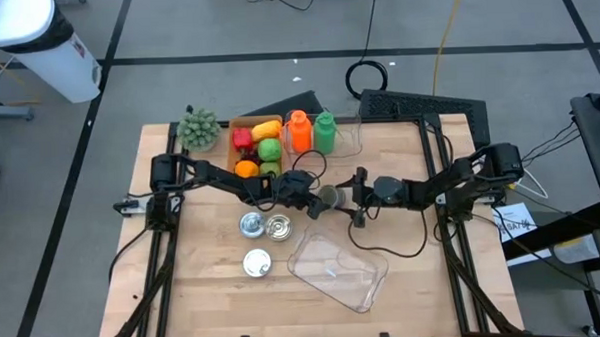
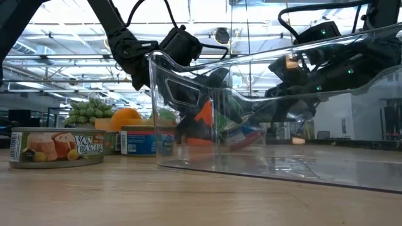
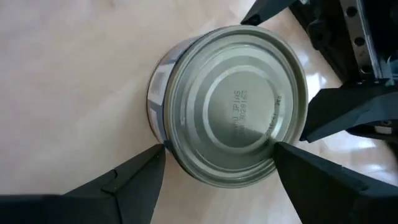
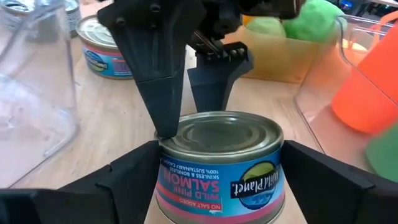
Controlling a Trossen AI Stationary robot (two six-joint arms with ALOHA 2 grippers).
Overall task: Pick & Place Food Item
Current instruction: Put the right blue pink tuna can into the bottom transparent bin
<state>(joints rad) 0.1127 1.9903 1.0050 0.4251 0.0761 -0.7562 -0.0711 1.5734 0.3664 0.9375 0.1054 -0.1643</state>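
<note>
A cardboard box holds fruit; a clear tub lies tilted on the wooden table. The salmon can stands between both pairs of jaws: left gripper grasping it, right gripper flanking, grip unclear.
</note>
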